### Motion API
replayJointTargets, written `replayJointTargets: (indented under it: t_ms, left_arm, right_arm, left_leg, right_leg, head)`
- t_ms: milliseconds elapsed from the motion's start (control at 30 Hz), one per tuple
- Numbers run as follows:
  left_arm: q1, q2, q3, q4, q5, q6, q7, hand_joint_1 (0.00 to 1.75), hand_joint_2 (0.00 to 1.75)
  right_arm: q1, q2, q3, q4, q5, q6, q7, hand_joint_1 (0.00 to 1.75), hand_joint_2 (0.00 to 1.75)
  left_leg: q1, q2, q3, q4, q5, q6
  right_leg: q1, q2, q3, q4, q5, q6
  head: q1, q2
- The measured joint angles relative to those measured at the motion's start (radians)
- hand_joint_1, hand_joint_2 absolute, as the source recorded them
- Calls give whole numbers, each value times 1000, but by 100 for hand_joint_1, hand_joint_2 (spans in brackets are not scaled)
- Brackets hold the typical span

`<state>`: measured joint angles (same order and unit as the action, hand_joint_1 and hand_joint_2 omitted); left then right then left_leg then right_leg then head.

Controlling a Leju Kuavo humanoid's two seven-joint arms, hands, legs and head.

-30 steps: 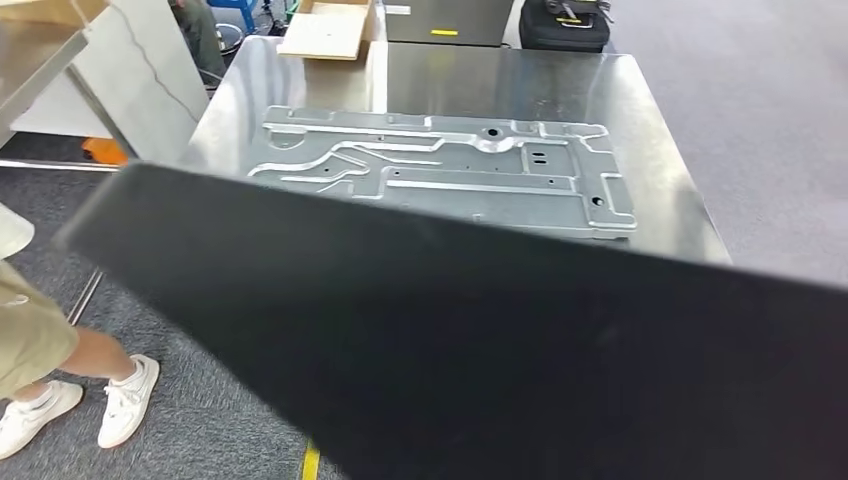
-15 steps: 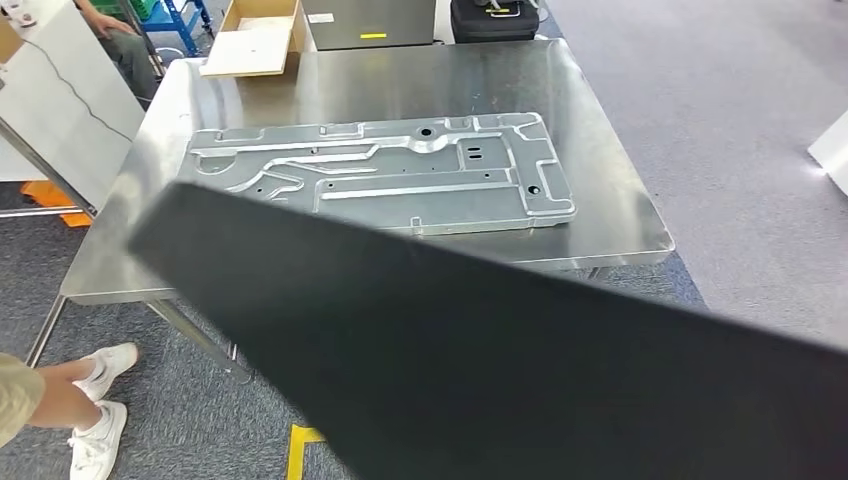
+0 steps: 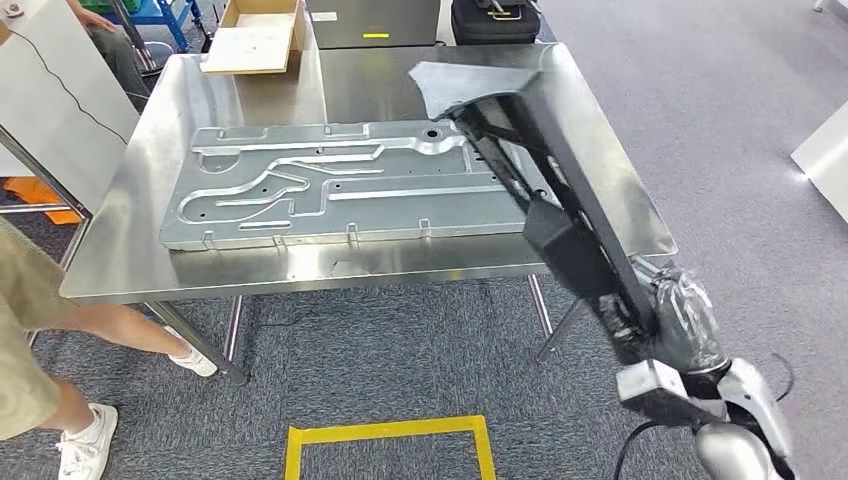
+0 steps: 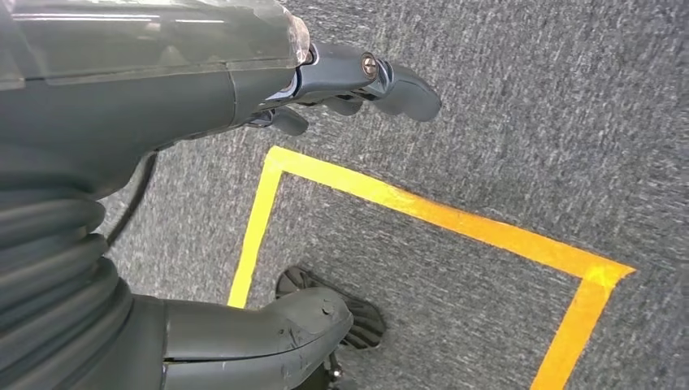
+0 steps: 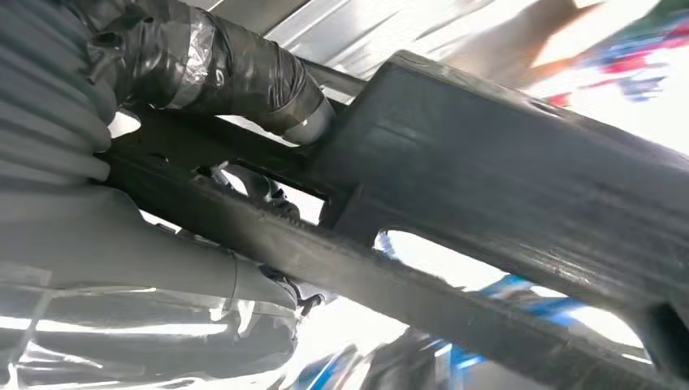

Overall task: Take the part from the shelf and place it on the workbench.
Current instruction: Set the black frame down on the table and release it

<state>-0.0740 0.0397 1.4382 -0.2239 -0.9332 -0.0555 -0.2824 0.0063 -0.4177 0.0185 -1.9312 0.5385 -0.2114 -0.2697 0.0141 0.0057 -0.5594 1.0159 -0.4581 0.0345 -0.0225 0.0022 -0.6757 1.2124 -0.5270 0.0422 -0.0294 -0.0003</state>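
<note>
Here the right hand has its fingers wrapped around a bar of the black part, which slants outward from them over the bench and the stamped metal plate. By the left wrist view, the left hand holds nothing, fingers loosely apart above yellow floor tape.

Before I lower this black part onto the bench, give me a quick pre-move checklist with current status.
1. Grip: right hand holds the black part, thumb wrapped over a rib: ok.
2. Part over workbench: its far end is above the top, the near end overhangs the edge: not ok.
3. Landing spot: silver stamped panel takes most of the surface: not ok.
4. Left hand hangs over the floor, holds nothing: ok.
5. Person stands close to the bench corner: not ok.
</note>
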Motion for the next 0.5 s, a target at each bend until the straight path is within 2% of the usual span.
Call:
replayJointTargets:
  t_ms: [67,100,133,200,267,333,400,433,467,500]
  left_arm:
    - [-1,0,0,0,-1,-1,-1,0,175]
    - [-1,1,0,0,-3,-2,-1,0,175]
    - [-2,1,0,0,-5,-2,-2,0,175]
    - [-3,2,0,0,-9,-3,-2,0,175]
    - [-6,3,0,0,-15,-5,-1,0,175]
    - [-7,4,0,0,-22,-6,0,0,175]
    - [-8,4,-1,0,-30,-8,4,0,175]
    - [-8,5,-2,0,-35,-9,8,0,175]
    - [-8,6,-3,0,-39,-8,13,0,175]
    - [-8,7,-5,0,-44,-7,18,0,175]
  right_arm:
    - [-41,-48,-45,51,100,-8,58,175,175]
    - [-64,-71,-62,77,146,-15,81,175,175]
    - [-90,-95,-73,105,193,-22,100,175,175]
    - [-142,-142,-82,161,275,-34,127,175,175]
    - [-206,-191,-78,223,365,-42,150,175,175]
    - [-293,-231,-54,287,467,-42,170,175,175]
    - [-395,-259,-5,361,564,-29,183,175,175]
    - [-444,-270,25,399,606,-21,187,175,175]
    - [-495,-278,58,435,641,-12,190,175,175]
    - [-546,-283,97,470,675,-1,190,175,175]
  left_leg:
    - [-1,-1,2,2,-3,-6]
    - [-3,-1,1,2,-4,-11]
    - [-4,-1,-1,2,-4,-16]
    - [-6,0,-3,0,-4,-27]
    - [-5,0,-13,26,-22,-36]
    - [-3,-2,-61,128,-77,-39]
    - [-4,-2,-134,268,-132,-39]
    - [-4,-2,-160,311,-138,-38]
    - [-4,-2,-167,315,-124,-35]
    - [-5,-2,-156,279,-92,-30]
  right_leg:
    - [-2,-5,64,-139,63,0]
    - [0,-5,81,-179,76,-4]
    - [3,-4,86,-198,77,-8]
    - [4,0,83,-201,80,-19]
    - [2,-1,84,-206,82,-33]
    - [3,-2,85,-208,84,-46]
    - [8,1,84,-208,84,-52]
    - [11,2,84,-207,84,-54]
    - [14,3,85,-206,83,-55]
    - [18,4,86,-205,82,-56]
  head:
    - [0,0]
    - [0,0]
    - [0,0]
    - [0,0]
    - [0,0]
    - [0,0]
    - [0,0]
    - [0,0]
    - [0,0]
    - [0,0]
